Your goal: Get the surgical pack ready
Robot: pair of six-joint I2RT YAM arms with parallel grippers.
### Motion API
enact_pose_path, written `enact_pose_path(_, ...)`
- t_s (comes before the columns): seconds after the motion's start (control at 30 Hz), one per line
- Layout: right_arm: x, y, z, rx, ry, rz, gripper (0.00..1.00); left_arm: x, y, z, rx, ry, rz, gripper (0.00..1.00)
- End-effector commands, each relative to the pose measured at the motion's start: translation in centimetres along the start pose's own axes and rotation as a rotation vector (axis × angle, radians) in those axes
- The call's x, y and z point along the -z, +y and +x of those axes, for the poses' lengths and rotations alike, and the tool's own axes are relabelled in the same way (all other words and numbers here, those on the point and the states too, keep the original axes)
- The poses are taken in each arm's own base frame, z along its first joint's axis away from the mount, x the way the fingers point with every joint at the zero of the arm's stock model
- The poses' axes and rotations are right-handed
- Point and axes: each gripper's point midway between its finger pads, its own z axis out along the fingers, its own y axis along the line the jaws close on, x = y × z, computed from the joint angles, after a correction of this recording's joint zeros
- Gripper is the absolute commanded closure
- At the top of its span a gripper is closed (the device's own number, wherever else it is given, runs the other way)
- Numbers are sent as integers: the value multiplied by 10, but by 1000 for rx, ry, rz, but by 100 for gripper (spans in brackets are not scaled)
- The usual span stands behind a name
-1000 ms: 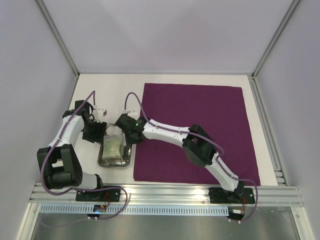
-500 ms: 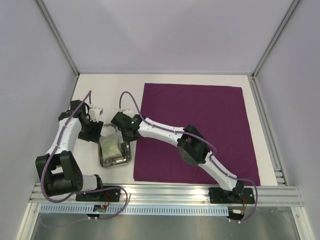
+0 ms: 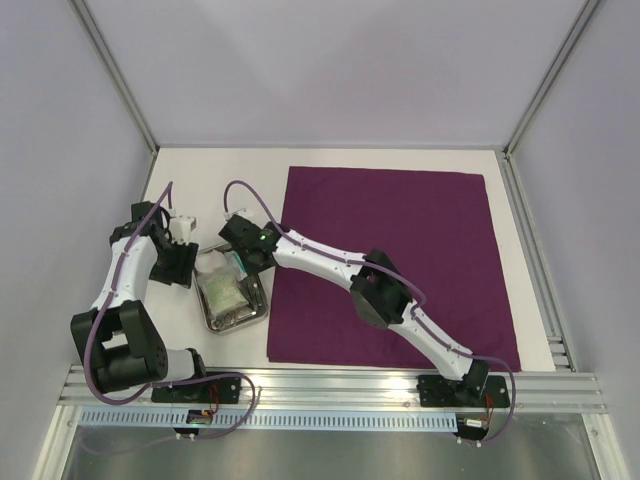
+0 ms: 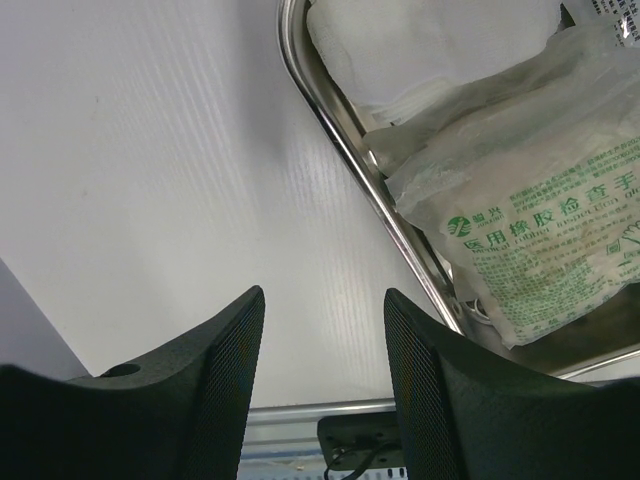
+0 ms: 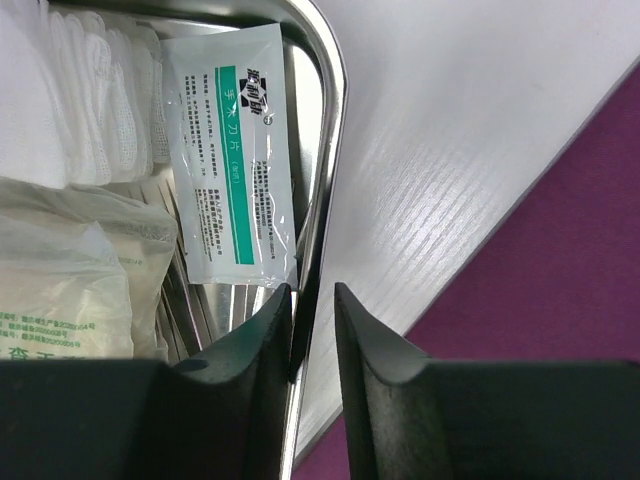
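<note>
Right claw (image 5: 312,295) is straddling the rim of the shiny rectangular steel tray (image 5: 335,90), gap narrow, cannot tell if clamping. Left claw (image 4: 325,300) is hovering spread apart, empty, over white bench (image 4: 150,150) just beside the tray.

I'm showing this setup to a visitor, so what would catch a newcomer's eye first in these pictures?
The big purple sheet lying flat across the table's right half stands out first. Left of it sits a shiny steel tray packed with white gauze and packets, the right gripper straddling its rim and the left gripper open beside it.
</note>
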Motion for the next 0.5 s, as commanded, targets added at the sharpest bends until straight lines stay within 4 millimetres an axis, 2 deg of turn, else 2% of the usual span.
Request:
enact_pose_path(0.0,25,2,-21,92,-73,11,72,0,2,-4,-13,-17,2,40)
enact_pose_path(0.17,39,-2,-24,116,-101,65,71,0,1,-5,-8,-16,11,40)
enact_pose_path(0.33,38,-10,-11,118,-54,104,72,0,0,-3,-13,-17,9,40)
enact_pose_path(0.47,37,-7,-1,142,-39,124,72,-2,0,-2,-11,-16,11,40)
